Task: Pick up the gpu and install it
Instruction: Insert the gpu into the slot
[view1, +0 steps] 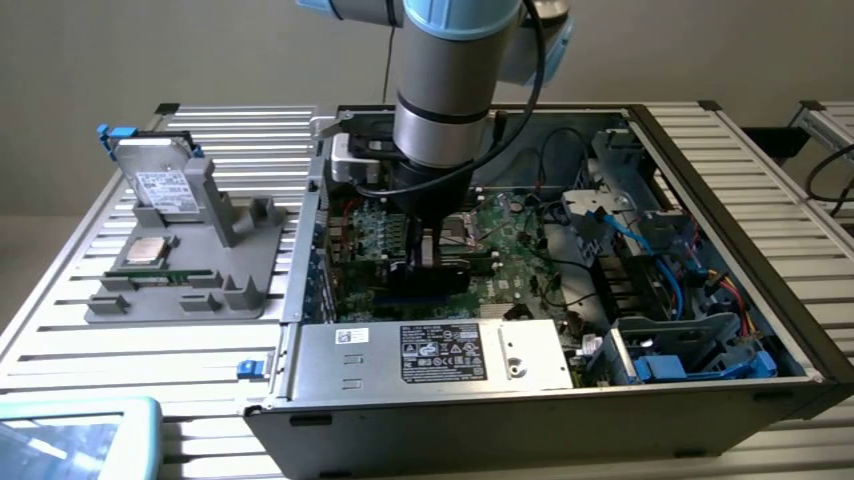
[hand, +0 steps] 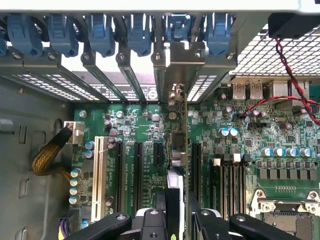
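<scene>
Arm reaches down into the open computer case (view1: 787, 330), gripper (view1: 430, 262) low over the motherboard (view1: 514, 240) near the case's middle. In the wrist view the gripper (hand: 176, 216) has its two fingers (hand: 161, 220) drawn in against a thin card seen edge-on: the gpu (hand: 178, 165), held upright between them, its silver bracket (hand: 176, 75) reaching up at 12 o'clock toward the row of blue slot latches (hand: 102, 32). So the jaws are clamped on the gpu, not slack. The card hangs in line with the black expansion slots (hand: 139, 170); whether its lower edge already sits in a slot or just above one I cannot tell. In the exterior view, at roughly 9 o'clock from the case, a grey parts stand (view1: 200, 265) sits on the slatted table (view1: 80, 330) with a hard drive (view1: 163, 185) propped upright. Handling judgement: the card looks light and stiff, a rigid board that will not flex much but will not forgive twisting either. Solder side and edge contacts are fragile; the faces are smooth, so a pinch could slide if it tilts. Best hold seems to be the upper edge near mid-length, as now, clear of the bracket and contacts, keeping it square to the slot.
</scene>
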